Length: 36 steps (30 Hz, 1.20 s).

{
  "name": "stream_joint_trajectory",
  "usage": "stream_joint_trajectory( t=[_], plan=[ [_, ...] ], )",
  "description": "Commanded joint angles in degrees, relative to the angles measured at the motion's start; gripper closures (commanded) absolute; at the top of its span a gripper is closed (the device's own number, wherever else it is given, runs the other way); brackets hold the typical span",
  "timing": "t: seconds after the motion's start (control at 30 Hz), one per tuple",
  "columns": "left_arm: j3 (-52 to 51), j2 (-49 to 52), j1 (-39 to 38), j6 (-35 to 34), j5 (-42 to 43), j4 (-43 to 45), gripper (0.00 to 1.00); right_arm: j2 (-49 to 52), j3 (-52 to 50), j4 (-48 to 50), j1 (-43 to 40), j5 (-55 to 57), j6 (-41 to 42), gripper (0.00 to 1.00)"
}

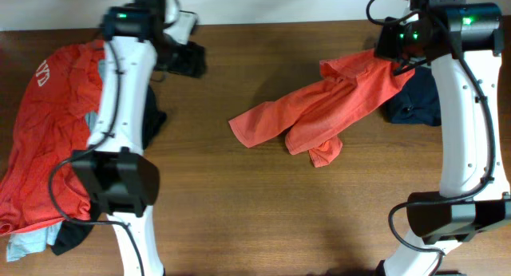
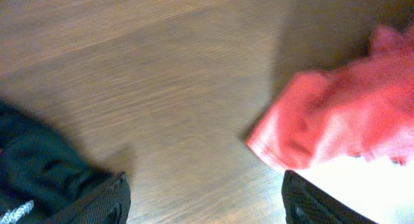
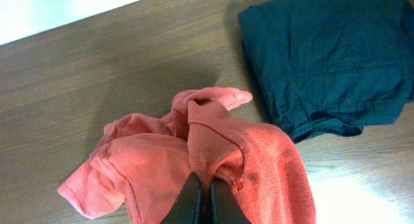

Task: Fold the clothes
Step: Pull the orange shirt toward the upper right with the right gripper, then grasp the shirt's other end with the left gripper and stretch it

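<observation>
An orange-red T-shirt (image 1: 319,108) lies crumpled and stretched across the middle of the table. My right gripper (image 3: 205,198) is shut on a fold of it (image 3: 226,153) at its far right end (image 1: 391,57). My left gripper (image 2: 206,201) is open and empty, high at the back left (image 1: 180,49); the wrist view shows bare wood between its fingers and the shirt's edge (image 2: 323,120) to the right. A pile of clothes (image 1: 48,132), mainly orange-red with white lettering, lies at the left.
A folded navy garment (image 1: 415,100) lies at the right beside the held shirt; it also shows in the right wrist view (image 3: 330,56). Black (image 1: 72,236) and pale grey-blue (image 1: 28,242) pieces stick out under the left pile. A black garment (image 2: 39,166) is under the left wrist.
</observation>
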Motion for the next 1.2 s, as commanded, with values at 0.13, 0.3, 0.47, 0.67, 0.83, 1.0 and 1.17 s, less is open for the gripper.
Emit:
stream_joint_trajectory(
  t=[0.13,0.3,0.47,0.67,0.83,1.0,1.17],
  plan=[
    [0.8,-0.1,-9.0,15.8,1.0,-4.7,0.32,0.8,0.3,1.3,-0.2,-1.6,-1.9,0.96],
    [0.8,-0.1,-13.1,17.6,2.4,-6.4,0.32,1.4,0.3,1.8,-0.7,-1.8,-2.3,0.96],
    [0.7,-0.1,-16.1,22.0,11.8,-6.4,0.32,1.5,0.3,1.9,-3.4,-5.9,-3.5,0.96],
    [-3.3,-0.1,-21.7,23.1,16.4,-1.0,0.32,1.5,0.3,1.9,-6.8,-11.3,-4.8,0.96],
    [-8.1,-0.1,-26.3,15.8,16.6,7.6,0.32,1.5,0.3,1.9,-6.9,-11.2,-4.8,0.96],
    [-11.8,-0.1,-30.4,10.6,15.8,15.2,0.32,1.5,0.3,1.9,-6.9,-11.2,-4.9,0.96],
    [-15.4,-0.1,-32.5,4.2,7.0,21.6,0.32,1.5,0.3,1.8,-6.9,-11.2,-5.3,0.96]
  ],
)
